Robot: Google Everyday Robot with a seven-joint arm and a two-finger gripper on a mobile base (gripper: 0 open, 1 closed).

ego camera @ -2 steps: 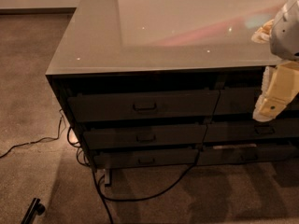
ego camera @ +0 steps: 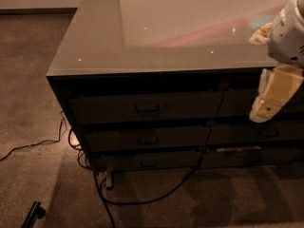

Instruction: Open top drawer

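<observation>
Hanging at 3 o'clock in the view, the gripper (ego camera: pixel 268 103) points downward in front of the neighbouring column (ego camera: pixel 237 103), higher than the counter (ego camera: pixel 95 46) edge; whether the claw is open or closed I cannot tell. The top drawer (ego camera: pixel 109 109) lies near the middle of the view, at 9 o'clock from the gripper and directly beneath the counter's overhang. Its front looks level with the two lower drawers (ego camera: pixel 118 140) at its 6 o'clock, so it seems shut. The handle (ego camera: pixel 147 108) sits centred on the front, well apart from the gripper. The gripper hangs well above handle height, probably so that a move down and toward 9 o'clock brings it to the bar before any pull. Cables (ego camera: pixel 142 201) trail on the floor at the cabinet's 6 o'clock, likely too low to matter
</observation>
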